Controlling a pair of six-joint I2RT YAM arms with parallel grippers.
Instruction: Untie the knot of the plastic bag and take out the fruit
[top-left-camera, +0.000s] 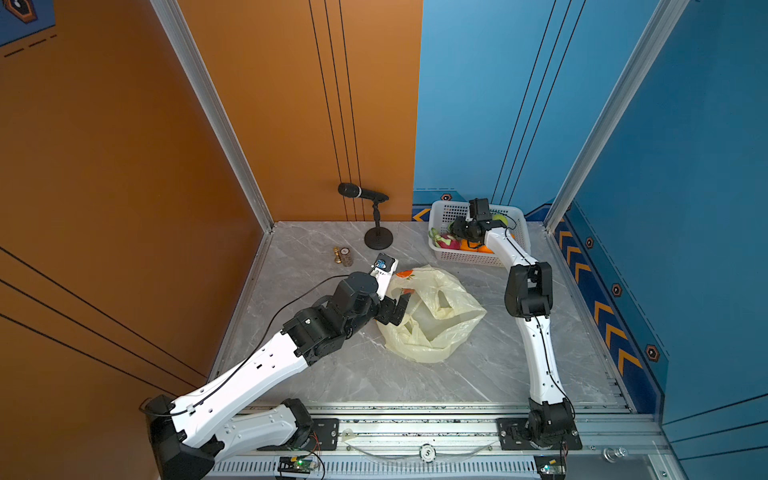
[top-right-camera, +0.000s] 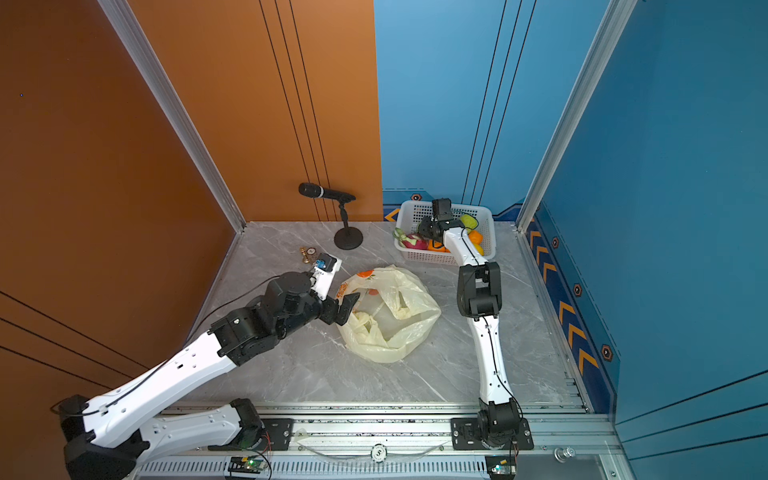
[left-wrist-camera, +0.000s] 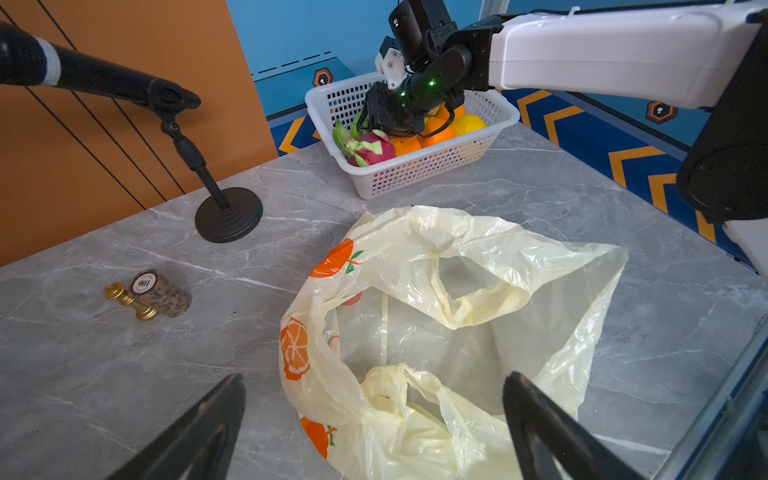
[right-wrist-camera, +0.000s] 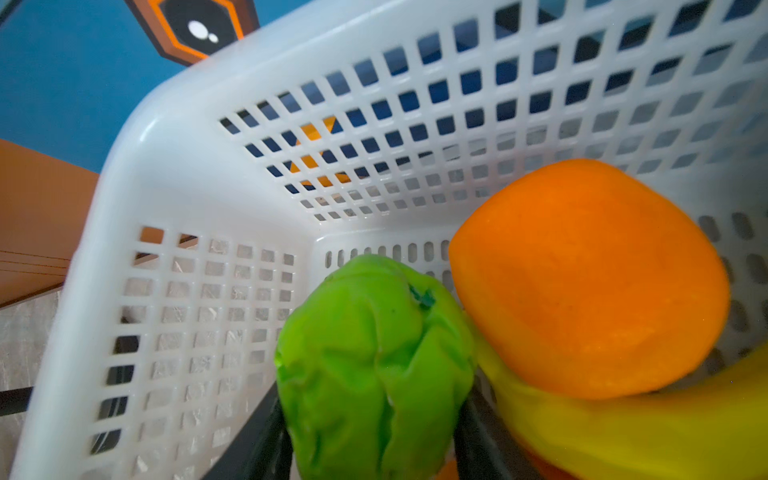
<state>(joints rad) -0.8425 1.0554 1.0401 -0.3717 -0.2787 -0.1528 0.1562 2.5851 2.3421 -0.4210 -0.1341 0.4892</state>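
The plastic bag (top-left-camera: 432, 320) (top-right-camera: 390, 324) (left-wrist-camera: 457, 332) lies crumpled on the table with its mouth open. Its two handles (left-wrist-camera: 469, 307) hang loose and apart, and no knot shows. My left gripper (top-left-camera: 399, 309) (top-right-camera: 347, 309) (left-wrist-camera: 374, 378) is open above the bag's left side. My right gripper (top-left-camera: 457, 227) (left-wrist-camera: 374, 116) (right-wrist-camera: 370, 415) reaches into the white basket (top-left-camera: 440, 208) (right-wrist-camera: 187, 187), shut on a green bumpy fruit (right-wrist-camera: 374, 353). Beside it lie an orange (right-wrist-camera: 582, 282) and a dragon fruit (left-wrist-camera: 374, 149).
A microphone on a round-base stand (top-left-camera: 376, 237) (left-wrist-camera: 226, 212) stands at the back. A gold chess piece and a stack of chips (top-left-camera: 343, 255) (left-wrist-camera: 162, 295) sit left of the bag. A yellow banana (right-wrist-camera: 623, 424) lies in the basket. Walls close the back and both sides.
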